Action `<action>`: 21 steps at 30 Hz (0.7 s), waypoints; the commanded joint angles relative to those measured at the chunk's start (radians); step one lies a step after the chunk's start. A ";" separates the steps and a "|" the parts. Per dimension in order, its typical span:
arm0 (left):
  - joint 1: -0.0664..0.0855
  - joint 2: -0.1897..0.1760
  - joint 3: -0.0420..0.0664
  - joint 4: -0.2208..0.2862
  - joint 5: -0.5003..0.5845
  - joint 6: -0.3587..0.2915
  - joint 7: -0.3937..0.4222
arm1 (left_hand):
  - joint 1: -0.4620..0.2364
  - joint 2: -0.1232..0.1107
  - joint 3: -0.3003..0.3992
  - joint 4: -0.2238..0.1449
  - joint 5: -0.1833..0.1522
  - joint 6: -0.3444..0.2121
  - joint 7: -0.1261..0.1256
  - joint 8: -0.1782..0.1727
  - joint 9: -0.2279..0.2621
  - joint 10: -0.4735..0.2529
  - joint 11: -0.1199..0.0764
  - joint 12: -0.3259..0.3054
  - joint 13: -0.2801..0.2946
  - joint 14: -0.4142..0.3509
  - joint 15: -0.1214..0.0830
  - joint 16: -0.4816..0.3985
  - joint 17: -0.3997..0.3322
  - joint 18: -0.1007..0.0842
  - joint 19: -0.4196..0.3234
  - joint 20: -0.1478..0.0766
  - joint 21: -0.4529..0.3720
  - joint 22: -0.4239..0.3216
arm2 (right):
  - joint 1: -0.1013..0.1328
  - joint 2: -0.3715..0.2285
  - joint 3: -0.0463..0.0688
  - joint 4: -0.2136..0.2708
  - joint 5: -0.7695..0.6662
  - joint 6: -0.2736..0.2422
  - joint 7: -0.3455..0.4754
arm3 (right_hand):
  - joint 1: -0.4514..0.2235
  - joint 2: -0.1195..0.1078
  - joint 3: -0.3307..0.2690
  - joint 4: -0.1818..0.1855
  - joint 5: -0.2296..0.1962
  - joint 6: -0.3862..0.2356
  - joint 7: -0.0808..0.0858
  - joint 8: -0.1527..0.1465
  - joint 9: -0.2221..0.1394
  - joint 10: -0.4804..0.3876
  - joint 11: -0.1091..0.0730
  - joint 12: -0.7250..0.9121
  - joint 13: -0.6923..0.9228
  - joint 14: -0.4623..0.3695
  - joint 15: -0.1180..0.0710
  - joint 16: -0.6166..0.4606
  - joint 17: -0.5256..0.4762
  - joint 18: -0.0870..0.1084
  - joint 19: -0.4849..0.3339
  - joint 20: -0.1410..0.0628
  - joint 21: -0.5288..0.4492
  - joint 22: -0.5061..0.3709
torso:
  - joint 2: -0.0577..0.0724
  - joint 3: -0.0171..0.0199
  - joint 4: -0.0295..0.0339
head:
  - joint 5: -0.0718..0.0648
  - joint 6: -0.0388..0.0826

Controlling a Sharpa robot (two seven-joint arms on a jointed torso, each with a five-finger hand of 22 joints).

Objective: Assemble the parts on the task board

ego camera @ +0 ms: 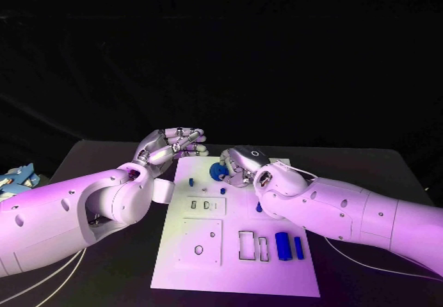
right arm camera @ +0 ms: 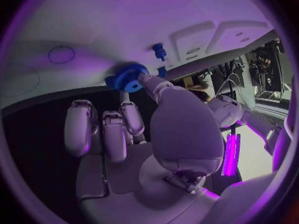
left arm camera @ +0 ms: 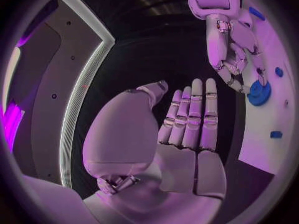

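The white task board (ego camera: 240, 265) lies in the middle of the black table. At its far end stands a blue gear (ego camera: 219, 171) (right arm camera: 129, 78) (left arm camera: 258, 93). My right hand (ego camera: 244, 166) (right arm camera: 149, 129) (left arm camera: 227, 40) reaches onto it, and its thumb and a finger pinch the gear's rim. My left hand (ego camera: 171, 146) (left arm camera: 187, 119) hovers beside the board's far left corner, fingers stretched out, holding nothing. Small blue pieces (ego camera: 192, 181) (ego camera: 223, 190) stand near the gear. Two blue bars (ego camera: 283, 245) (ego camera: 299, 247) lie at the board's near right.
Cut-out recesses (ego camera: 205, 204) (ego camera: 251, 245) mark the board's middle and near part. A blue and white object (ego camera: 16, 180) sits at the table's left edge. Thin cables (ego camera: 56, 275) trail under my left arm.
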 commanded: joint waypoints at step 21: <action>0.002 0.002 0.001 0.001 0.002 0.016 0.007 | -0.001 0.008 0.006 -0.001 -0.006 -0.008 0.013 -0.006 0.001 0.002 0.005 -0.006 0.001 -0.010 0.001 0.003 0.002 0.012 -0.003 0.002 0.001 -0.002 | -0.002 0.022 -0.004 -0.041 0.054 0.062 0.039 | -0.143 -0.016 -0.087 0.091 -0.026 -0.062 0.014 -0.125 0.018 -0.033 0.036 -0.022 -0.013 0.090 0.030 0.000 0.191 -0.007 -0.022 0.030 -0.028 -0.012 | 0.000 0.0009 -0.0003 | 0.001 -0.003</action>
